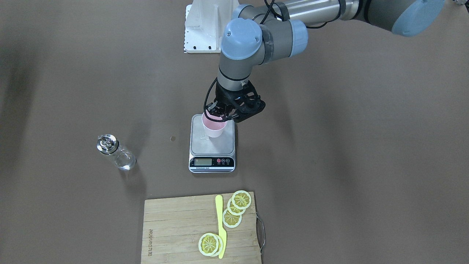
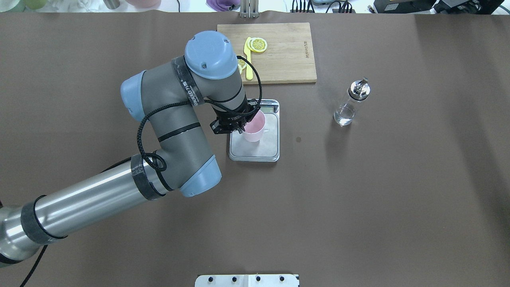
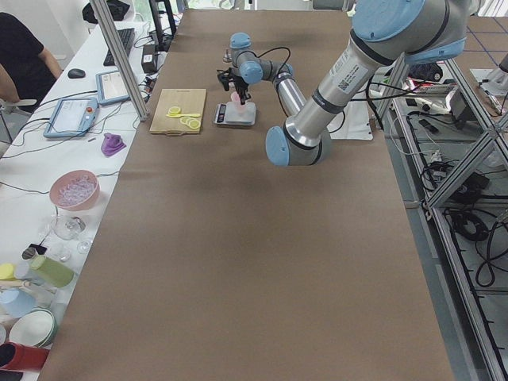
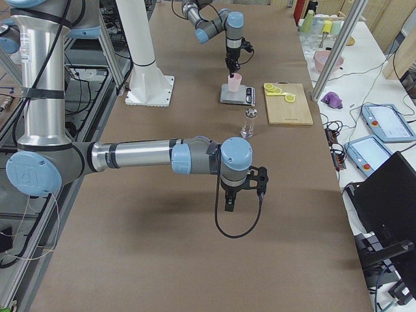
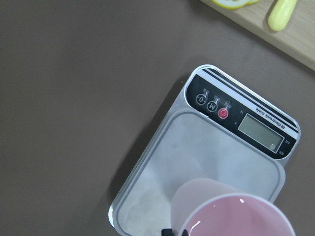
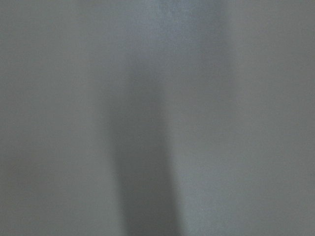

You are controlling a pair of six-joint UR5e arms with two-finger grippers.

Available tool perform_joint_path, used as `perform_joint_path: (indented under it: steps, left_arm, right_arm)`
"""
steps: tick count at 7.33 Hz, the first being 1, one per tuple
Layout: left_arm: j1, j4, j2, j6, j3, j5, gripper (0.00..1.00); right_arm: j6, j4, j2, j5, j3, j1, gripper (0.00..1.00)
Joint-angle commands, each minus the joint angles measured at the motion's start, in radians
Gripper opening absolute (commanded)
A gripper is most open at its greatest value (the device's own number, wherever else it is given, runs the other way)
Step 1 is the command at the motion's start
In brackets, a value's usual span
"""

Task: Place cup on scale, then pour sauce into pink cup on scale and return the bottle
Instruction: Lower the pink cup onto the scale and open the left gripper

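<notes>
a small pale pink tapered plastic cup [image 1: 214, 126] sits over the back half of a flat rectangular kitchen scale [image 1: 212, 150] with a grey steel platform, at the end away from the display. its inside shows plain pink wall with one small glint. from the left wrist view the cup is cut off by the bottom edge, and whether its base rests on the platform or hangs just above it cannot be told.

the left gripper [image 1: 216, 115] comes down from above with its jaws clenched on the cup's rim, one finger inside and one outside, on the side nearer the robot.

a slim clear glass bottle [image 1: 116, 153] with a shiny metal pour-spout cap stands upright on the brown table [image 1: 348, 165], well apart from the scale on the robot's right. the glass looks clear all through, so how much is in it is hard to make out.

beyond the scale's display end lies a wooden cutting board [image 1: 176, 227] carrying yellow lemon slices [image 1: 242, 200] and a pale yellow plastic knife [image 1: 221, 227]. in the overhead view the arm hides part of them.

the right gripper [image 4: 242, 195] hangs over bare table, well apart from the scale. it shows in one side view only, so i cannot tell how its jaws stand. its wrist camera gives only grey blur.
</notes>
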Motion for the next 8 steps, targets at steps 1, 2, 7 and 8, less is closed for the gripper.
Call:
perform_joint_path:
  steps: [1, 2, 7, 8]
  left_arm:
    - [0.005, -0.002, 0.0, 0.002, 0.007, 0.01, 0.0]
    - [0.006, -0.004, 0.0, 0.002, 0.007, 0.01, 0.0]
    - [0.01, -0.037, 0.003, 0.003, 0.011, 0.012, 0.98]
    - [0.01, -0.045, 0.004, 0.005, 0.004, 0.012, 0.98]
  right_arm:
    - [0.006, 0.0, 0.0, 0.0, 0.0, 0.0, 1.0]
    - [0.007, 0.001, 0.002, 0.0, 0.0, 0.0, 1.0]
    - [0.007, -0.001, 0.011, 0.0, 0.0, 0.0, 1.0]
    - [0.007, -0.001, 0.014, 0.0, 0.0, 0.0, 1.0]
